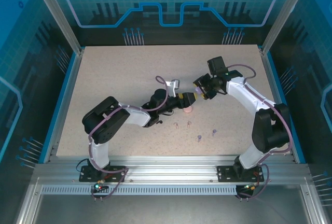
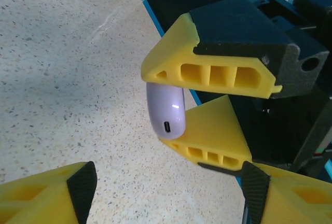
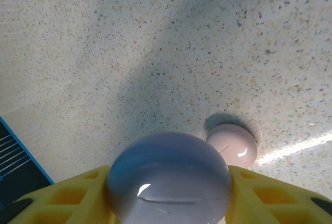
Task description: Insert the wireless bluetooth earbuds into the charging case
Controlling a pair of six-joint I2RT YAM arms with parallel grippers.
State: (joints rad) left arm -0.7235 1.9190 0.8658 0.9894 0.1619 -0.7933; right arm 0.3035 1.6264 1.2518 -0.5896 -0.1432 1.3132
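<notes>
A lavender charging case [image 3: 168,177] is clamped between the yellow fingers [image 3: 270,195] of my right gripper [image 3: 168,185], raised above the table. From the left wrist view the same case [image 2: 166,110] shows its charging port, pinched by the right gripper's fingers [image 2: 207,73]. My left gripper [image 2: 166,193] faces it, open, with nothing between its pads. In the top view the two grippers meet mid-table, left gripper [image 1: 191,98] and right gripper [image 1: 199,90]. Tiny earbuds lie on the table nearer the arms: two pale pink earbuds [image 1: 176,125] and two purple earbuds [image 1: 199,138].
A pale pink round case [image 3: 232,143] sits shut on the table just below the grippers, also seen as the pink case [image 1: 188,110] in the top view. The speckled table [image 1: 119,79] is bordered by blue rails. A small dark speck [image 1: 161,122] lies by the left forearm.
</notes>
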